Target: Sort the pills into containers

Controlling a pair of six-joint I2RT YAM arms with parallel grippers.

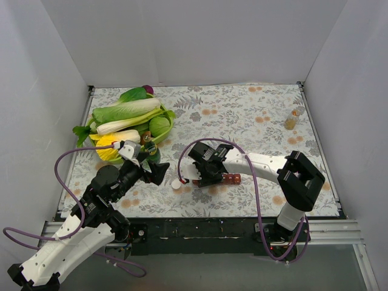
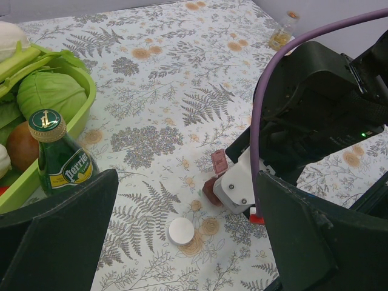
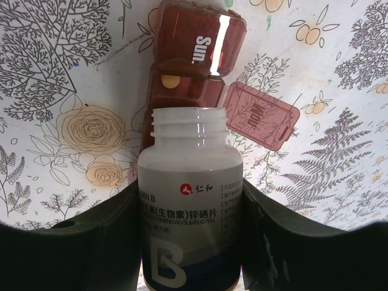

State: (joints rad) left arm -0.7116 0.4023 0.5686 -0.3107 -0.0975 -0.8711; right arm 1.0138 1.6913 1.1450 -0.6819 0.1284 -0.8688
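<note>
The dark red-brown containers strip (image 1: pixel 229 179) lies on the flowered cloth. In the right wrist view its end compartment marked "Sun." (image 3: pixel 199 38) is closed. The compartment beside it is open, lid (image 3: pixel 262 116) swung aside, with a yellowish pill (image 3: pixel 171 80) inside. My right gripper (image 3: pixel 191 197) is shut on an uncapped white pill bottle (image 3: pixel 189 182), whose mouth points at the open compartment. The white cap (image 2: pixel 181 231) lies on the cloth. My left gripper (image 2: pixel 185 200) is open and empty above the cap.
A green Perrier bottle (image 2: pixel 60 163) stands beside a green basket (image 1: pixel 167 122) of vegetables at the left. A small amber bottle (image 1: pixel 293 119) stands at the far right. The right arm (image 2: pixel 315 103) fills the right of the left wrist view.
</note>
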